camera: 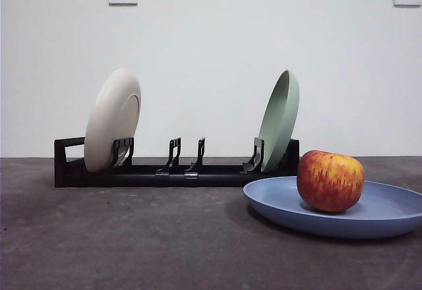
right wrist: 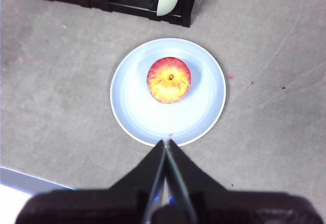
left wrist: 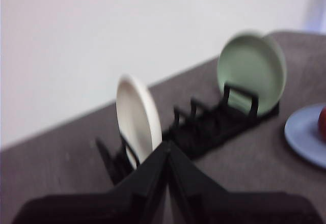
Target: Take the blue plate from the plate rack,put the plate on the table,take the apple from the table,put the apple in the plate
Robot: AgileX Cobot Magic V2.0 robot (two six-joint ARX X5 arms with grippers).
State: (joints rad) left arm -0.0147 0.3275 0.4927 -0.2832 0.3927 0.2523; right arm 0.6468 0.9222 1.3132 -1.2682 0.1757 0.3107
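Apple (camera: 330, 180) on blue plate (camera: 277, 205)

apple (camera: 330, 180) in the plate (camera: 277, 205) on the table (camera: 132, 237) — rack (camera: 171, 174) just behind, two plates standing in it

We saw matte black plastic on both arms. The left end effector (left wrist: 167, 150) had two broad wedge-shaped jaws tapering to a narrow seam above a wide, blurred base. The right end effector (right wrist: 166, 145) looked alike, its thin jaw edges catching pale light, bluish near the base.
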